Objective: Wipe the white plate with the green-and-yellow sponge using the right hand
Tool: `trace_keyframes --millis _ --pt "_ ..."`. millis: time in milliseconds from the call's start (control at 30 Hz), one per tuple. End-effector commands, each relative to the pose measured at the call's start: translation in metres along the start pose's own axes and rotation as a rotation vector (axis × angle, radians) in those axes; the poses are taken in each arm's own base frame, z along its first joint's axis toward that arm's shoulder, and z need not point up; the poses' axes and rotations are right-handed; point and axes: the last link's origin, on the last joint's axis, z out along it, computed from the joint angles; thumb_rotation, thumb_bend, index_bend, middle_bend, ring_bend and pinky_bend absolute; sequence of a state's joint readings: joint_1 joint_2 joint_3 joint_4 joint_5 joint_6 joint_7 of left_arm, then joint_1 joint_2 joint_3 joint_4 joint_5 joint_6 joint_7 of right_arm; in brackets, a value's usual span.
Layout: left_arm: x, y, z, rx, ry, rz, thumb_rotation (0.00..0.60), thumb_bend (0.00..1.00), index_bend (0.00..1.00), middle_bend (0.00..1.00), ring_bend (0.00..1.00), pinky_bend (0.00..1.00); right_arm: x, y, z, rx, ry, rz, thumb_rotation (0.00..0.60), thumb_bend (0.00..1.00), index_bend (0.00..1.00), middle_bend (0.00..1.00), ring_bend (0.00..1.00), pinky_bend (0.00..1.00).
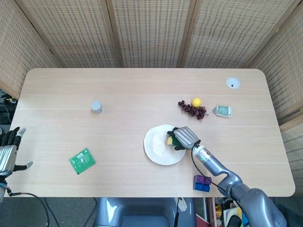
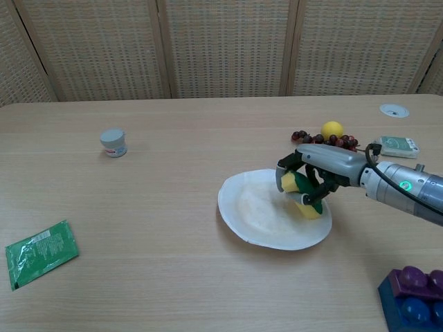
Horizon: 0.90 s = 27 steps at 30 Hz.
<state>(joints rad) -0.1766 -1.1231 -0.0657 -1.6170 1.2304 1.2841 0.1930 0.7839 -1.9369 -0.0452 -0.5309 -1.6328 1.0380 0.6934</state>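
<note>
The white plate [image 2: 259, 220] [image 1: 155, 147] lies on the table's near right part. My right hand [image 2: 320, 168] [image 1: 184, 137] grips the green-and-yellow sponge [image 2: 300, 194] [image 1: 170, 140] and presses it onto the plate's right side, fingers curled over it. My left hand [image 1: 8, 149] shows only in the head view, off the table's left edge, fingers spread and holding nothing.
Dark grapes [image 2: 325, 142] and a yellow lemon [image 2: 332, 128] lie just behind the plate, a small white-and-teal packet [image 2: 395, 145] to their right. Purple and blue blocks [image 2: 415, 299] sit at the near right corner. A green packet [image 2: 38, 252] and a small white jar with a grey-blue lid [image 2: 113, 142] lie at the left.
</note>
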Motion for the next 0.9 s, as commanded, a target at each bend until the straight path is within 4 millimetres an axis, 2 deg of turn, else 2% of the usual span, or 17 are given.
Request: trace_keyframes --millis 33,167,300,600,900 --pt "0.000 0.000 0.000 -0.003 -0.001 0.000 0.600 0.00 0.00 0.00 0.00 0.00 0.005 -0.003 0.003 0.007 0.025 0.005 0.600 0.45 0.50 0.57 0.39 0.60" --pt "0.000 0.001 -0.001 -0.006 0.001 -0.001 0.600 0.00 0.00 0.00 0.00 0.00 0.008 -0.010 0.005 0.028 0.036 0.013 0.600 0.45 0.50 0.57 0.39 0.60" --pt "0.000 0.001 -0.001 -0.008 0.001 -0.001 0.600 0.00 0.00 0.00 0.00 0.00 0.002 -0.016 0.005 0.041 0.010 0.016 0.600 0.45 0.50 0.57 0.39 0.60" --pt "0.000 0.000 -0.001 -0.004 0.002 -0.003 0.600 0.00 0.00 0.00 0.00 0.00 -0.018 -0.014 0.002 0.012 -0.048 0.009 0.600 0.45 0.50 0.57 0.39 0.60" --pt "0.000 0.000 -0.001 -0.004 0.000 -0.001 0.600 0.00 0.00 0.00 0.00 0.00 -0.020 -0.014 0.002 0.014 -0.048 0.008 0.600 0.46 0.50 0.57 0.39 0.60"
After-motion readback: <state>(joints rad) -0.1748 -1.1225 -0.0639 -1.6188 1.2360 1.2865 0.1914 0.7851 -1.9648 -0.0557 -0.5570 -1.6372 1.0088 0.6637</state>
